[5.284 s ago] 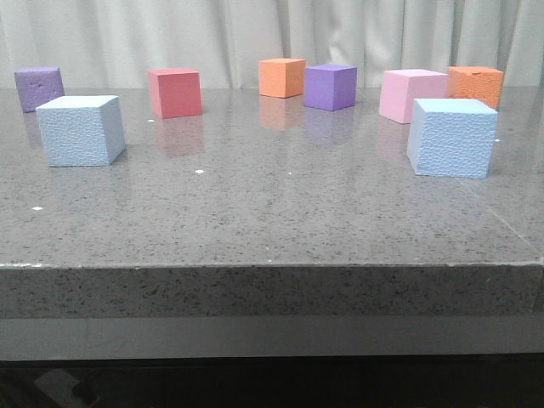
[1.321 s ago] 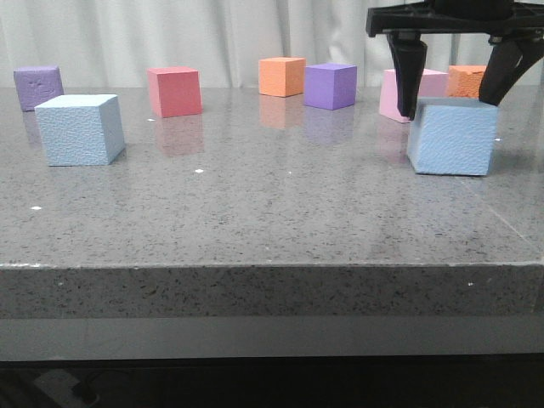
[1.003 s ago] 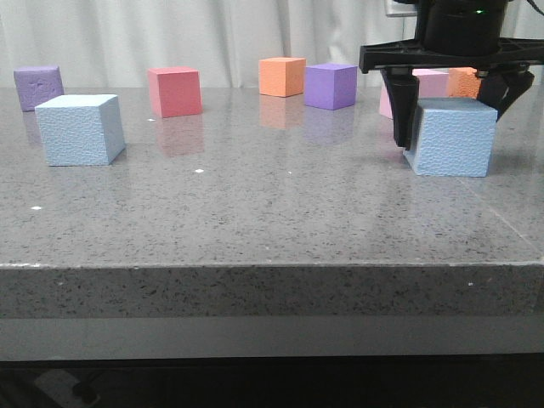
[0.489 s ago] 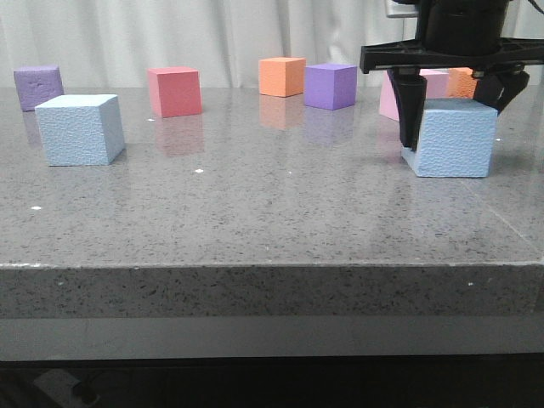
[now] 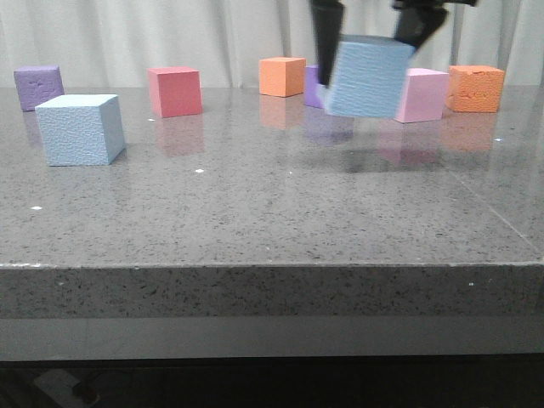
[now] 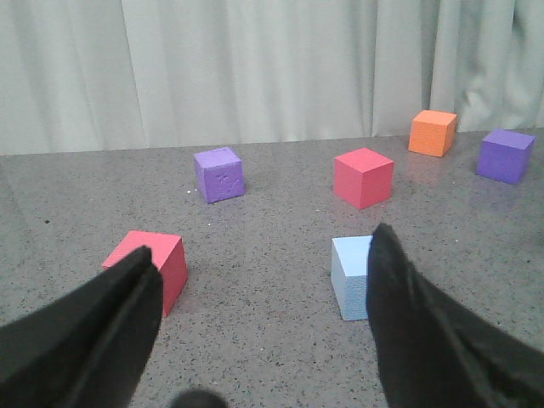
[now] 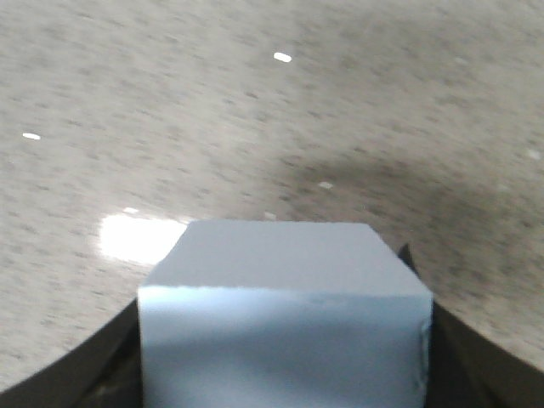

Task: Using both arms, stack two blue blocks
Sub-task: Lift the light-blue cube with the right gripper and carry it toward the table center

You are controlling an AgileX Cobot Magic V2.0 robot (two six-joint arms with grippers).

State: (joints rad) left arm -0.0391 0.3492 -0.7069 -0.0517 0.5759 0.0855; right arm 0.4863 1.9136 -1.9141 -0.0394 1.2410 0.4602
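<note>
One pale blue block (image 5: 368, 76) hangs tilted above the table right of centre, with my right gripper (image 5: 367, 38) shut on it, a black finger on each side. In the right wrist view the same blue block (image 7: 285, 314) fills the space between the fingers, and its shadow lies on the table under it. The other blue block (image 5: 81, 129) rests on the table at the left. In the left wrist view my left gripper (image 6: 262, 240) is open and empty above the table, and that blue block (image 6: 350, 276) lies just beyond it, partly hidden by one finger.
Along the back stand a purple cube (image 5: 39, 87), a red cube (image 5: 175, 92), an orange cube (image 5: 282, 76), a pink cube (image 5: 416, 94) and another orange cube (image 5: 476, 87). A second red cube (image 6: 149, 268) lies near my left gripper. The table's front edge (image 5: 272, 265) is close.
My right gripper has lifted the blue block off the table at the right and carried it up and leftward. The left blue block has not moved.
</note>
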